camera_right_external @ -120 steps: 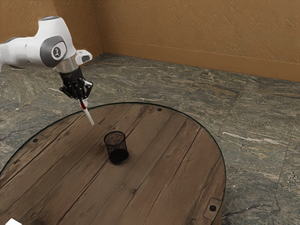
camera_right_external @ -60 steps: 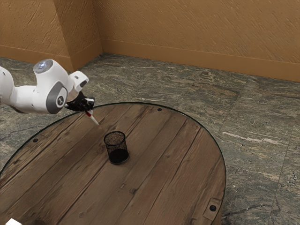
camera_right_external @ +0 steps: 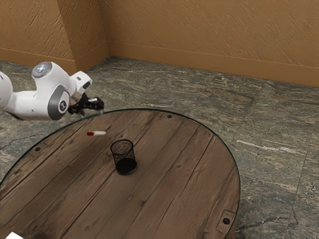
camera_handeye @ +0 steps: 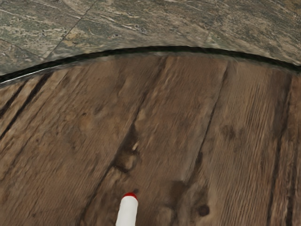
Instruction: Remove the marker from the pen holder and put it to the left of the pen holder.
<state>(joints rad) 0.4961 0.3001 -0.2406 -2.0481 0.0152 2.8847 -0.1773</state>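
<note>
Marker out of the pen holder, off to the holder's exterior view's left and a bit toward the arm. Long axis runs nearly level across the exterior view: red end at the exterior view's left, white end at the exterior view's right, the latter nearer the holder. Line of the axis passes just above the holder's rim in that view, not into it. Marker and holder apart. Can't tell whether the marker fully touches the wooden tabletop or is slightly above it. Wrist view: red end points toward the tabletop's dark edge, white body runs back to the picture's lower edge; axis at an angle to the plank seams. Gripper released, fingers apart, clear of the marker, near the tabletop's edge. Holder black mesh, upright, mouth up. Gray stone floor around the table.
</note>
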